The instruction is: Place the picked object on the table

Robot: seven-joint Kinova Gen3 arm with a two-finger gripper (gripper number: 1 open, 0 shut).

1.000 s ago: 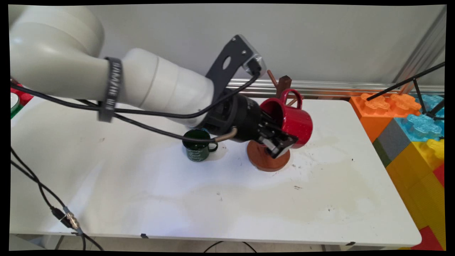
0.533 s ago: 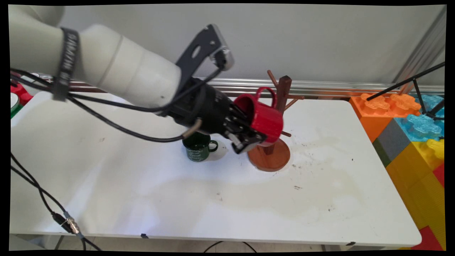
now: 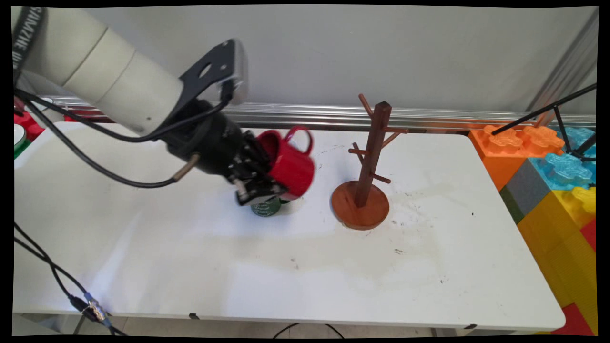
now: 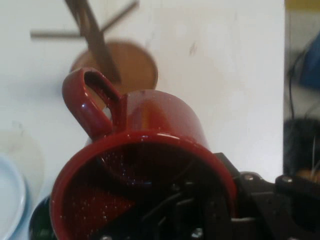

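Main view: the end effector point(image 3: 259, 183) is clamped on the rim of a red mug point(image 3: 290, 164), held tilted above the white counter point(image 3: 190, 247) with its handle up. A green mug point(image 3: 267, 207) stands on the counter just beneath, mostly hidden. A wooden mug tree point(image 3: 364, 190) stands to the right, apart from the red mug.

Hand view: the red mug point(image 4: 150, 165) fills the frame, one finger inside its mouth. The mug tree point(image 4: 117, 65) lies beyond it.

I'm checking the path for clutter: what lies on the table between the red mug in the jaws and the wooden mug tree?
Nothing: in the main view, bare white table separates the red mug from the wooden mug tree.
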